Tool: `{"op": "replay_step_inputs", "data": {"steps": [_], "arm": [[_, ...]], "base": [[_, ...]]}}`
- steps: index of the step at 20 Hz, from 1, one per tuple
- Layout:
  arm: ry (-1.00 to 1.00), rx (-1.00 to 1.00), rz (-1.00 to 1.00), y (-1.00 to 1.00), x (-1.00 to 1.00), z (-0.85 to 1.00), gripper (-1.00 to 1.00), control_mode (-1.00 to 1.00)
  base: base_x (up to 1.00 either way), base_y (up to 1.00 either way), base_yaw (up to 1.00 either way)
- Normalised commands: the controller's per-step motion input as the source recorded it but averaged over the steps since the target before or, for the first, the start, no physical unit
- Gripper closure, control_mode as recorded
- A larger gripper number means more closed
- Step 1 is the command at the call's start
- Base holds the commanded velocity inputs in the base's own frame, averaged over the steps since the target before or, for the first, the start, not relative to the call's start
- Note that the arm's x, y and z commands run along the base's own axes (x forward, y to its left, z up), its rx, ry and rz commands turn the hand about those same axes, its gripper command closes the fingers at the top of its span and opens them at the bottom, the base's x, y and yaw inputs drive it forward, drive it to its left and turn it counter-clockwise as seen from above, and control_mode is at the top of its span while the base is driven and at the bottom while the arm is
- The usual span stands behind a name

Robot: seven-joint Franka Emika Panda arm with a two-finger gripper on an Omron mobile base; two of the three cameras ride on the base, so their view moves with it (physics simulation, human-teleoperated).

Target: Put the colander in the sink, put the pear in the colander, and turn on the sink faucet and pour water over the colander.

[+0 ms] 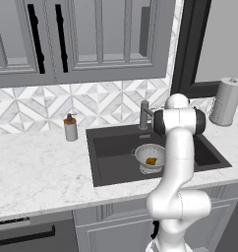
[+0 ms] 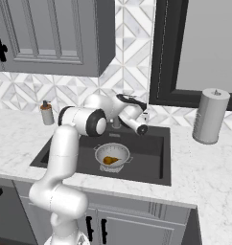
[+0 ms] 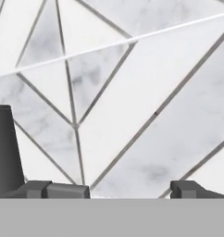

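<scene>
One pear (image 1: 151,161) lies inside the colander (image 1: 149,156), which sits in the dark sink (image 1: 111,162) set into the white marble counter (image 1: 37,172). Behind the basin the sink faucet (image 1: 145,114) rises as a grey post, with the robot's hand raised close beside it. Seen from the hand, the gripper (image 3: 130,190) has its fingers (image 3: 56,189) spread wide with nothing between them, facing the patterned tile backsplash (image 3: 132,92). Left of the basin stands a soap pump bottle (image 1: 70,128); right of it, a paper towel roll (image 1: 226,101).
</scene>
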Motion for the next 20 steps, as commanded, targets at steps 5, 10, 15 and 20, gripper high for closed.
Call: {"op": "replay_step_inputs", "data": {"steps": [5, 10, 15, 20], "arm": [[0.0, 0.0, -0.05, -0.38, 0.0, 0.0, -1.0, -1.0], [0.0, 0.0, -0.03, -0.66, -0.04, 0.0, -1.0, -1.0], [0.0, 0.0, -0.01, -0.85, -0.02, 0.0, -1.0, -1.0], [0.0, 0.02, 0.0, -0.97, -0.01, 0.0, -1.0, -1.0]], "base": [[0.0, 0.0, 0.0], [0.0, 0.0, 0.0], [0.0, 0.0, 0.0], [0.0, 0.0, 0.0]]}}
